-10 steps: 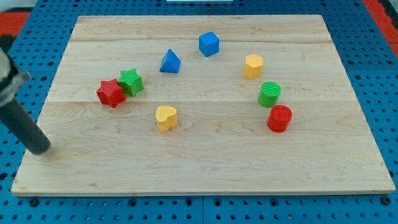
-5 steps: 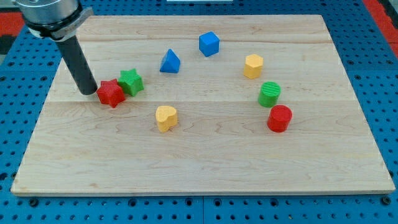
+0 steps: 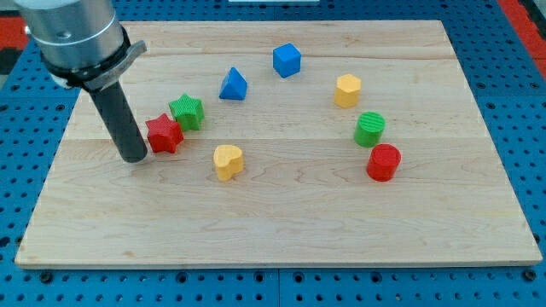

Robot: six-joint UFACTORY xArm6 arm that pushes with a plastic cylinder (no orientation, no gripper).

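My tip rests on the wooden board at the view's left, touching the left side of the red star block. The green star block sits against the red star's upper right. A yellow heart-shaped block lies to the right of my tip, a little lower than the stars. The blue triangular block and the blue cube lie higher up, toward the view's top.
On the right side stand a yellow hexagonal block, a green cylinder and a red cylinder. Blue pegboard surrounds the board. The arm's grey body fills the top left.
My tip came from the board's lower left up beside the red star, then slid down and right, nudging the red and green stars slightly to the right.
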